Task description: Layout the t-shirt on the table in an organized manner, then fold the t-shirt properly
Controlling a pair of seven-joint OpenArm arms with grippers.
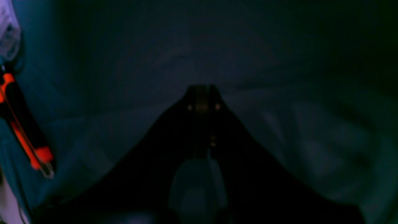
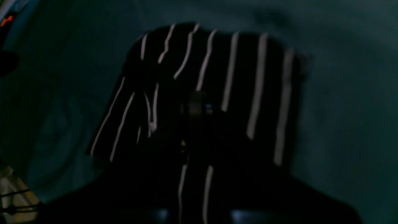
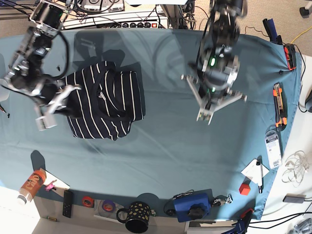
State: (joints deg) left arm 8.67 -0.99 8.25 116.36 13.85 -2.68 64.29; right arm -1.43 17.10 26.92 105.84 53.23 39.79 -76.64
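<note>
The t-shirt point(image 3: 105, 100), dark navy with thin white stripes, lies roughly folded into a block on the left part of the teal table point(image 3: 161, 156). My right gripper point(image 3: 70, 111) is at the shirt's left edge. In the right wrist view its dark fingertips point(image 2: 196, 104) sit close together over the striped fabric point(image 2: 258, 87); black on black hides whether they pinch it. My left gripper point(image 3: 213, 100) hangs over bare teal cloth right of the shirt. In the left wrist view the left gripper point(image 1: 202, 93) looks shut and empty, with no shirt in sight.
An orange-and-black cutter point(image 3: 278, 105) lies by the right edge and also shows in the left wrist view point(image 1: 25, 124). A spotted mug point(image 3: 136, 217), a blue device point(image 3: 192, 205), tape rolls point(image 3: 87, 201) and a can point(image 3: 30, 184) line the front edge. Cables and a power strip point(image 3: 131, 22) run along the back.
</note>
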